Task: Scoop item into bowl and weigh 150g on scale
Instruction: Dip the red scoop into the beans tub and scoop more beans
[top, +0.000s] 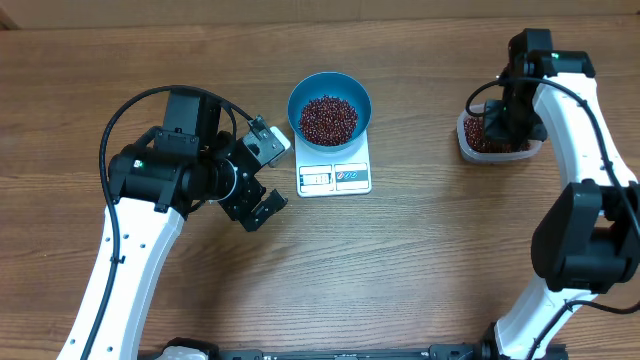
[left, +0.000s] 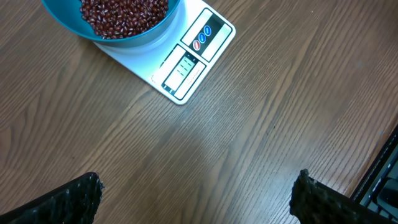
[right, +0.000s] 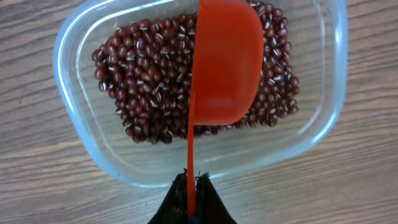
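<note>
Wooden bench (right: 37, 174); right end effector (right: 193, 186) clamps the scoop (right: 224, 62) over beans (right: 149, 81) in the tub (right: 68, 56) ahead, seemingly mid-refill; next, dip and level. Left end effector (left: 196, 196) gapes.

A robot lab bench: white left arm (top: 130, 250) and right arm (top: 585, 130) with black cable (top: 128, 103) at a wood-grain table (top: 420, 260); a scale (top: 335, 177) ahead of the left jaws, a tub (right: 81, 124) beneath the right jaws.
</note>
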